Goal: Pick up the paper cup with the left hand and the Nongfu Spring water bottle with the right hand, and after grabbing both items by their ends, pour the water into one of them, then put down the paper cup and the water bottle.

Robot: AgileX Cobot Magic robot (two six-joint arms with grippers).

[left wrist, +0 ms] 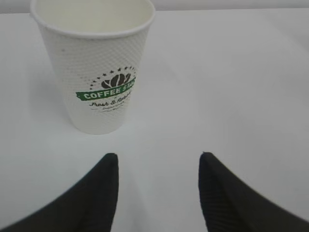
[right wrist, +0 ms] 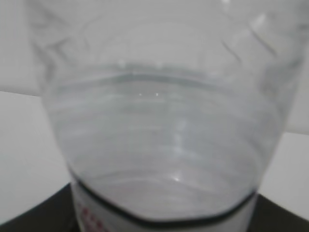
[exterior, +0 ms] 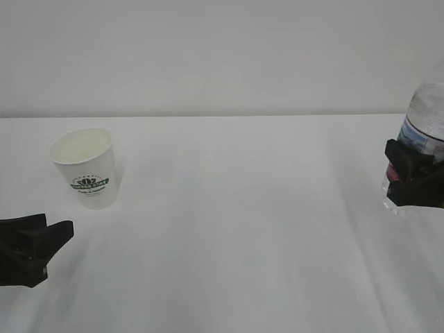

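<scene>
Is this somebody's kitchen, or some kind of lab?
Probably a lab test bench: a bare white table against a blank wall, holding only a paper cup and a water bottle, with a black gripper at each side.

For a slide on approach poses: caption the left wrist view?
Open left gripper just short of the upright paper cup on the white table, not yet touching.

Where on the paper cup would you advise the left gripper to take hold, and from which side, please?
Probably mid-wall, about the logo band. The paper cup stands upright and tapers downward, so a side-on grasp suits it. The open left gripper sits short of it with the cup off toward its left finger, so it should shift that way, then advance level.
</scene>
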